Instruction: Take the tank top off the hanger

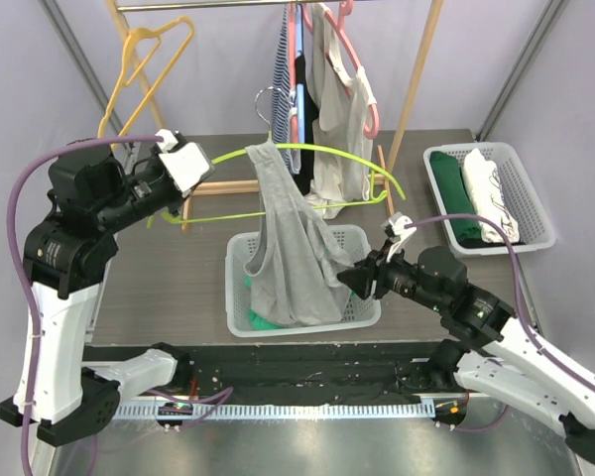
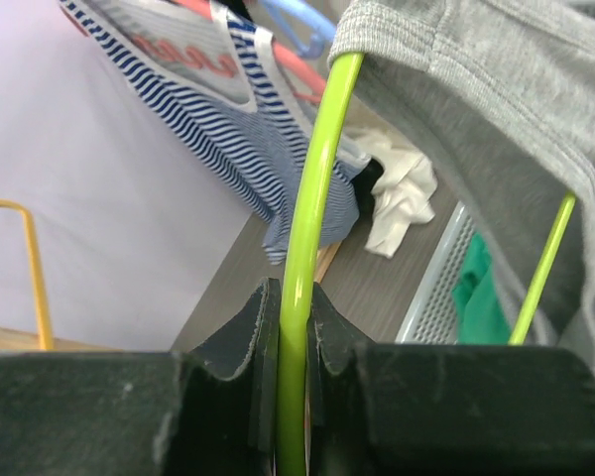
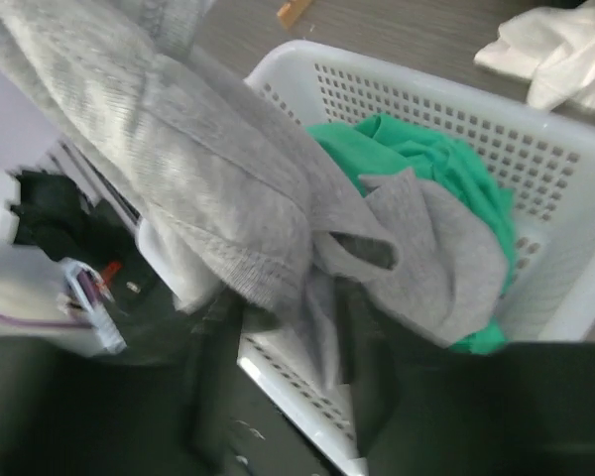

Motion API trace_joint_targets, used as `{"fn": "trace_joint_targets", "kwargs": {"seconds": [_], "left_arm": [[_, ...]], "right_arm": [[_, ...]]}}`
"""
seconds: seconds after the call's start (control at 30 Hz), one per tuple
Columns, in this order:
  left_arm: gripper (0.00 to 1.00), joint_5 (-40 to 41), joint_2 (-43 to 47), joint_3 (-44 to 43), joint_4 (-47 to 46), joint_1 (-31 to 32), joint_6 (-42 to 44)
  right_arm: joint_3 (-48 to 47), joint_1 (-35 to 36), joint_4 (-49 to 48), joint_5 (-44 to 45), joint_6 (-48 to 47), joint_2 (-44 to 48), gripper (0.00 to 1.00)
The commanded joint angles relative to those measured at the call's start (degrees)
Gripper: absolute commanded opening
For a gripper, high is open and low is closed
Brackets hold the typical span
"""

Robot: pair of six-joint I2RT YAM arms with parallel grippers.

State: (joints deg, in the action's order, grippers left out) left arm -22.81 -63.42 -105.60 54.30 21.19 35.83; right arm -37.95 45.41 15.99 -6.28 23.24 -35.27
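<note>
A grey tank top (image 1: 288,248) hangs by one strap from a lime-green hanger (image 1: 347,157) and drapes down into a white basket (image 1: 362,238). My left gripper (image 1: 185,164) is shut on the hanger's left end; in the left wrist view the green rod (image 2: 312,198) runs between the pads at my left gripper (image 2: 296,307), with the tank top (image 2: 496,109) over it. My right gripper (image 1: 349,279) is at the tank top's lower right edge. In the right wrist view my right gripper (image 3: 297,347) has its jaws apart, and a fold of the tank top (image 3: 208,169) hangs loosely between them.
A green garment (image 3: 426,159) lies in the basket (image 3: 426,94). A second white basket (image 1: 535,198) with folded clothes stands at the right. Behind it all, a wooden rack carries more clothes (image 1: 327,99), a striped top (image 2: 248,119) and a yellow hanger (image 1: 144,59).
</note>
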Motion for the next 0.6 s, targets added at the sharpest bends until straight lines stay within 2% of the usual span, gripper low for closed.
{"fn": "trace_joint_targets", "kwargs": {"seconds": [0.0,0.03,0.07,0.17,0.23,0.27,0.33,0.4,0.43,0.57], "left_arm": [[0.00,-5.14,1.89,2.66,-8.77,-0.10,-10.07],[0.00,-4.97,2.76,3.64,-9.12,-0.18,-10.26],[0.00,-4.88,3.56,5.13,-10.43,-0.10,-10.08],[0.00,-5.06,8.55,13.91,-13.52,0.17,-2.20],[0.00,-2.18,10.94,19.61,-15.27,0.69,6.73],[0.00,-0.59,12.77,21.12,-16.32,0.61,8.62],[0.00,2.40,14.11,24.28,-18.43,0.69,13.53],[0.00,2.07,16.04,25.96,-18.44,0.69,17.41],[0.00,1.72,16.65,27.89,-18.88,0.61,21.95],[0.00,6.61,18.33,31.51,-24.06,0.78,27.44]], "right_arm": [[-13.34,6.27,3.50,11.89,-12.32,-1.82,0.60],[-14.94,6.45,4.39,13.74,-13.13,-2.69,0.64],[-16.52,6.45,5.10,13.93,-13.75,-3.83,0.71],[-21.80,6.45,7.47,11.49,-16.38,-5.51,0.74],[-24.88,6.45,9.06,8.41,-18.57,-5.78,0.75],[-26.02,6.45,11.06,3.96,-19.46,-6.47,0.75],[-29.10,6.45,12.83,1.64,-21.12,-7.44,0.75],[-31.65,6.45,14.51,0.57,-22.19,-8.94,0.75],[-32.26,6.45,14.42,0.05,-22.63,-9.29,0.75],[-36.22,6.45,18.97,-11.36,-22.98,-13.68,0.75]]}}
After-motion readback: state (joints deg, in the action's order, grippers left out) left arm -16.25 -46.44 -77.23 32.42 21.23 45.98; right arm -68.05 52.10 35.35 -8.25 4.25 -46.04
